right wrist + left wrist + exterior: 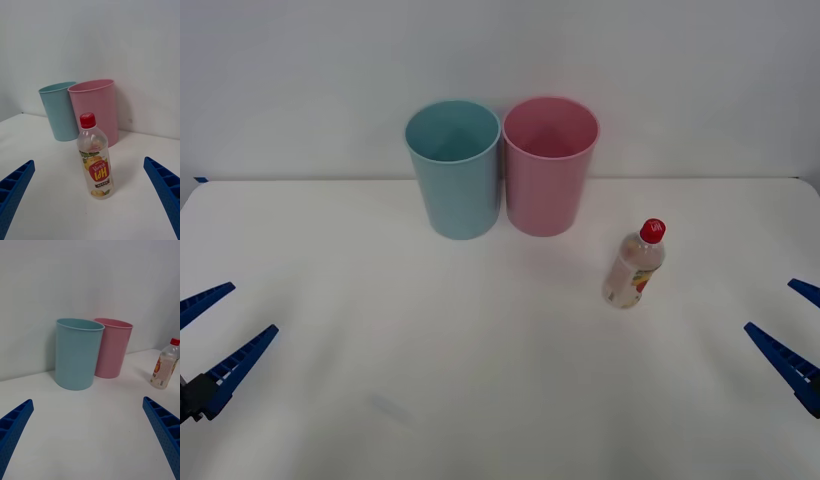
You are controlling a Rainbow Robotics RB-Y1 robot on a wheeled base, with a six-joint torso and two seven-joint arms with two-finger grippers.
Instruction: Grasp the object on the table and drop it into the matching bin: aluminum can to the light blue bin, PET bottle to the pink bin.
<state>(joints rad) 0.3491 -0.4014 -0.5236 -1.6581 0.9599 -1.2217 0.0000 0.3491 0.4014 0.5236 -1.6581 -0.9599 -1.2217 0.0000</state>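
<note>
At the left edge of the front view the left gripper (210, 335) hangs well above the white worktop (430, 380), its blue ribbed fingers (240, 365) spread wide with nothing between them. In its wrist view the fingers (13, 427) sit far apart, and the bottle stands well off beyond the right-hand one, near the pink bin.

Further along, at the back of the worktop, the light blue bin (453, 168) stands upright just beside the pink bin (548, 165); their rims seem to touch, though the narrow gap is hard to judge.

To the right of the pink bin and nearer the robot, the PET bottle (635, 265) stands upright on the worktop, red cap up, apart from both bins.

At the right edge the right gripper (792, 325) hovers well above the worktop, fingers (780, 355) wide open and empty. In its wrist view the bottle (95, 157) stands ahead of the gripper (90, 195), roughly centred between the two fingers (165, 187) but beyond their tips and touching neither.
</note>
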